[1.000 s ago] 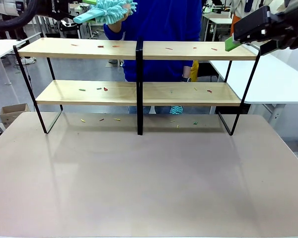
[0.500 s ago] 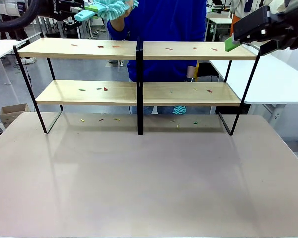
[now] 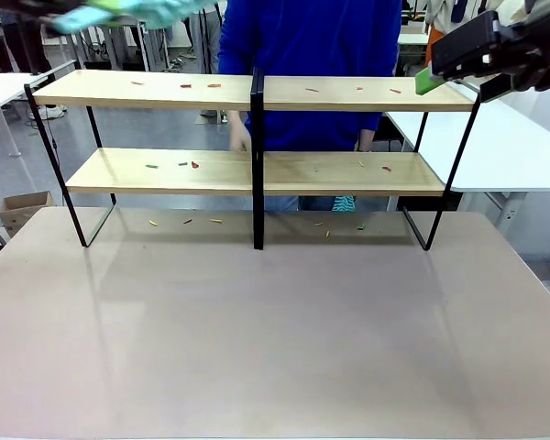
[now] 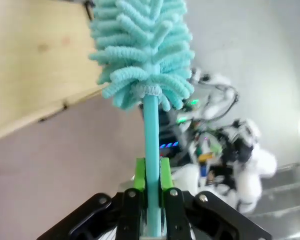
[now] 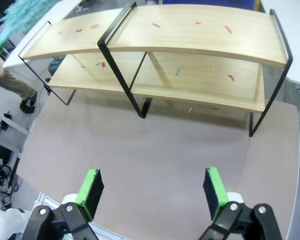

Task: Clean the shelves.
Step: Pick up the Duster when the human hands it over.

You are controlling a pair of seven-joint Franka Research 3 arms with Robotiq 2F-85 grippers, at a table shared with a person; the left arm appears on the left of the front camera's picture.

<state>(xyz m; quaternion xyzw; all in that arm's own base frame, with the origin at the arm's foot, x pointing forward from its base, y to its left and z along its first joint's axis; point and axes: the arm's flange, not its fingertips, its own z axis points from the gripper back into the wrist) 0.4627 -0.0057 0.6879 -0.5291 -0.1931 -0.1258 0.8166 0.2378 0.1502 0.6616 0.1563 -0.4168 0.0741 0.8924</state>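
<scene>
The shelves [image 3: 257, 92] stand at the far side of the table, two light-wood boards in a black frame, with small coloured scraps [image 3: 194, 165] scattered on both. In the left wrist view my left gripper [image 4: 151, 175] is shut on the thin handle of a teal fluffy duster [image 4: 140, 50], whose head hangs over a board's end [image 4: 30, 60]. In the front view the duster [image 3: 119, 13] is a blur above the rack's top left corner. My right gripper [image 5: 152, 192] hovers open and holds nothing, high above the table, looking down at the shelves [image 5: 155, 35]. In the front view it is at the rack's top right [image 3: 435, 73].
A person in a blue top [image 3: 312, 55] stands behind the shelves, one hand [image 3: 238, 137] lowered behind the rack. More scraps [image 3: 188, 221] lie on the tabletop [image 3: 275, 330] under the lower board. White tables [image 3: 495, 147] stand to the right and the far left.
The duster has swung left and up, away from the person's raised hand, and is now blurred. The person's hand has dropped behind the rack. My right arm has not moved.
</scene>
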